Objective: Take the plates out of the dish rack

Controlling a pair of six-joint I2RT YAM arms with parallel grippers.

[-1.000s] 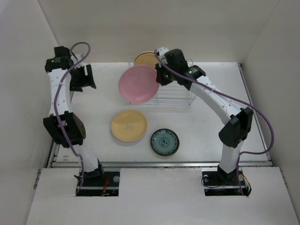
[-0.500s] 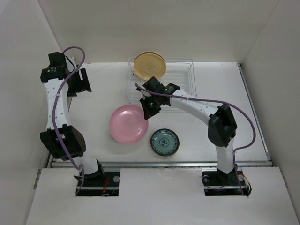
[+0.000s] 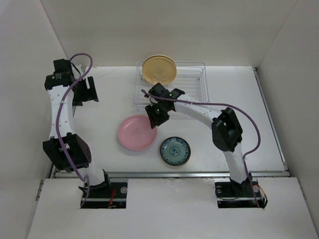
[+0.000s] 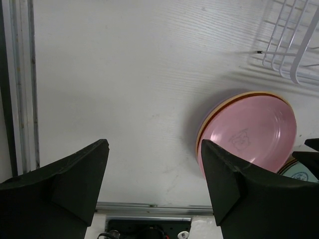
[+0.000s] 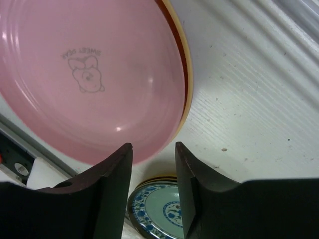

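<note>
A pink plate [image 3: 137, 132] lies on the table, stacked on a cream-yellow plate whose rim [image 5: 186, 64] shows at its edge. My right gripper [image 3: 153, 118] hovers at the pink plate's right rim, open, with the patterned plate and table showing in the gap between its fingers [image 5: 153, 164]. A dark blue-green patterned plate [image 3: 175, 151] lies to the right of the stack. An amber plate [image 3: 159, 69] stands upright at the back left of the white wire dish rack [image 3: 195, 97]. My left gripper [image 3: 88, 90] hangs open at the far left, holding nothing [image 4: 154, 164].
White walls close in the table on three sides. A metal rail [image 3: 169, 174] runs along the near edge. The right arm's purple cable [image 3: 249, 124] loops over the table beside the rack. The rack's corner [image 4: 294, 40] shows in the left wrist view.
The right arm brought the pink plate down from the rack onto the cream-yellow plate on the table and opened its jaws. The left arm barely shifted.
</note>
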